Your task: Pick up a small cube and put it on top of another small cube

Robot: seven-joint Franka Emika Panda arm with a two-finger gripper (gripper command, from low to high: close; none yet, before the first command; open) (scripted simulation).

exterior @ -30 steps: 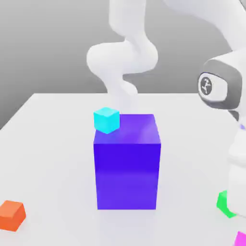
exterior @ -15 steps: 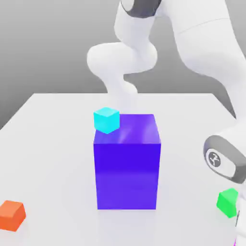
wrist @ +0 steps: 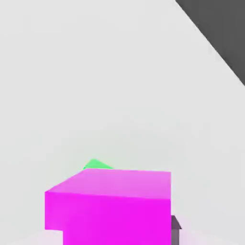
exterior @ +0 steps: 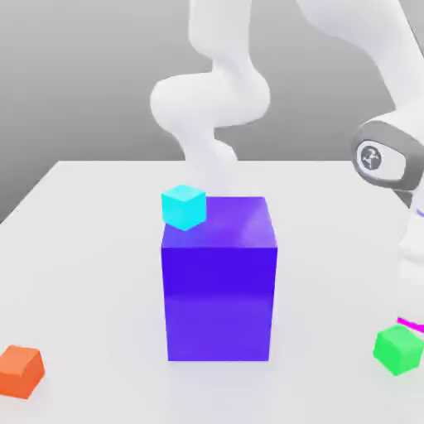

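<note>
cube of orange (exterior: 20, 372) lies on the white table (exterior: 99, 273), well apart from the hand, off toward the exterior view's left. next, between it and the hand, stands the big blue-violet block (exterior: 219, 302), with the cyan cube (exterior: 184, 207) at its top. at the exterior view's right the green cube (exterior: 398, 349) sits on the table just below the gripper (exterior: 412, 321), which is closed on the magenta cube (wrist: 117, 215), holding it up between its fingers.
</note>
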